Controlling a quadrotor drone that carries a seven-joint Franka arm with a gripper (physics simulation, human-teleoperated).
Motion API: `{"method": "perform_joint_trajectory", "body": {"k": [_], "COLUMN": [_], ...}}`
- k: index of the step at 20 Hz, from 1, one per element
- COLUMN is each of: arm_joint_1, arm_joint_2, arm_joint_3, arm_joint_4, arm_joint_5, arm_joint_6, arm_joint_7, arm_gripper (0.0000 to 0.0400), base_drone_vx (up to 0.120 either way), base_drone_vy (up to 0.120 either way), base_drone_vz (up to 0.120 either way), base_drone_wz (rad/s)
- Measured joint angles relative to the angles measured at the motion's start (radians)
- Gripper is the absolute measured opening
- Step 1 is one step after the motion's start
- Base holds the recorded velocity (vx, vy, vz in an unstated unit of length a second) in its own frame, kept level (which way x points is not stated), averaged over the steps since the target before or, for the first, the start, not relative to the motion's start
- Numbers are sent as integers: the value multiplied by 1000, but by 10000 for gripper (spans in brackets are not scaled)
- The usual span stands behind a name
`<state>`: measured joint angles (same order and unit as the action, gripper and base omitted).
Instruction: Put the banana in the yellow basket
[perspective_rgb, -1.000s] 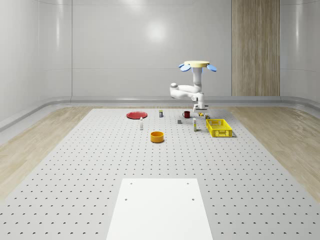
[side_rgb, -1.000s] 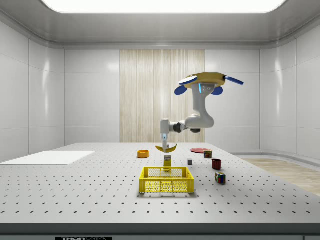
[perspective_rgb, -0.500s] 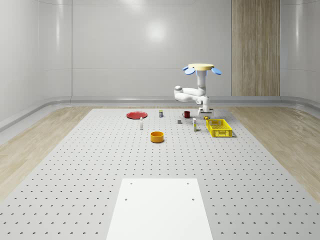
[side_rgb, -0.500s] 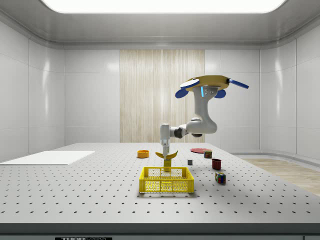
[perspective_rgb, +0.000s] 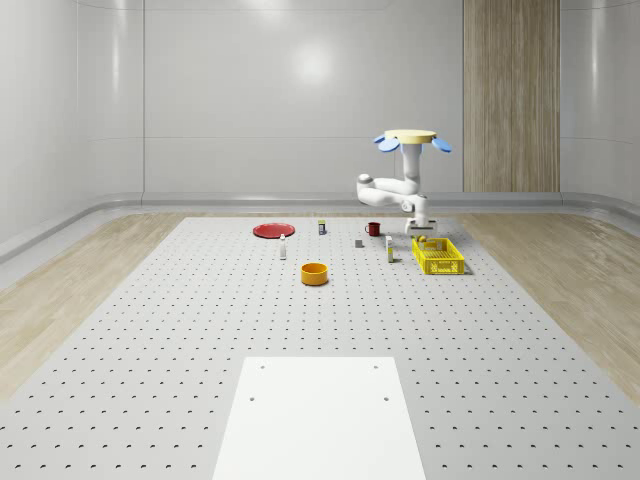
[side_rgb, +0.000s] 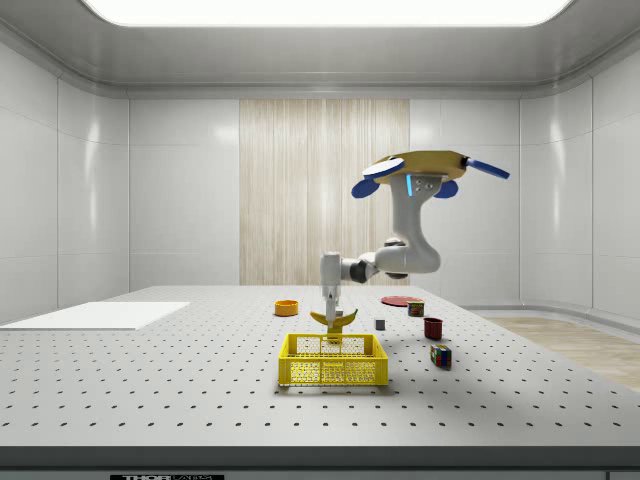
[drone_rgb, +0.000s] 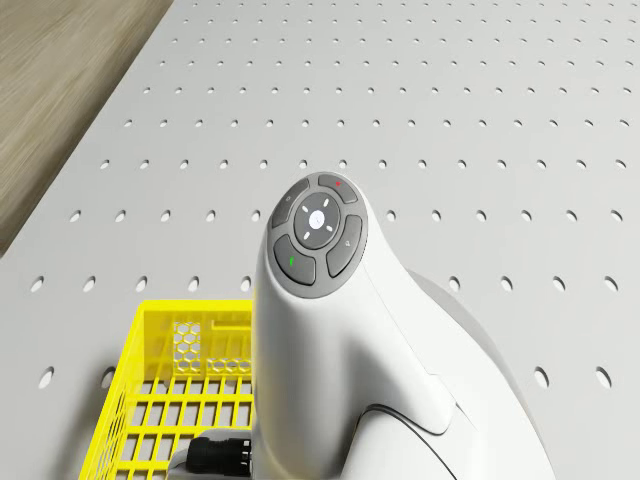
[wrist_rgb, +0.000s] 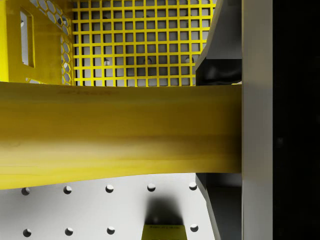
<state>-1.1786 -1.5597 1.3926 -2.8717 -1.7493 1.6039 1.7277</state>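
Your gripper (side_rgb: 331, 312) is clenched on the banana (wrist_rgb: 115, 132), which hangs just above the basket's (side_rgb: 333, 372) far rim, half over the table (wrist_rgb: 100, 210). Release here and it may strike the rim and fall outside. The drone (side_rgb: 425, 165) hovers beyond the basket. You cannot see one finger; the banana's ends are cut off.

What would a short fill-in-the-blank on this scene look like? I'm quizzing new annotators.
1. The gripper holds a ____.
2. The basket just below it is coloured ____.
3. The drone ____ in the air above the table.
4. The plate is coloured ____.

Missing words: banana; yellow; hovers; red
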Motion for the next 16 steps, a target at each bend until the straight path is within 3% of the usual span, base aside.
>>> {"method": "perform_joint_trajectory", "body": {"k": [3, 13, 16], "arm_joint_1": [0, -1, -1], "arm_joint_2": [-1, -5, -6], "arm_joint_3": [0, 1, 1], "arm_joint_4": [0, 0, 0], "arm_joint_5": [1, 2, 2], "arm_joint_6": [1, 5, 6], "arm_joint_7": [0, 1, 1], "arm_gripper": [193, 193, 193], "base_drone_vx": [0, 0, 0], "base_drone_vy": [120, 120, 120], "base_drone_vz": [-27, -100, 0], "base_drone_wz": [0, 0, 0]}}
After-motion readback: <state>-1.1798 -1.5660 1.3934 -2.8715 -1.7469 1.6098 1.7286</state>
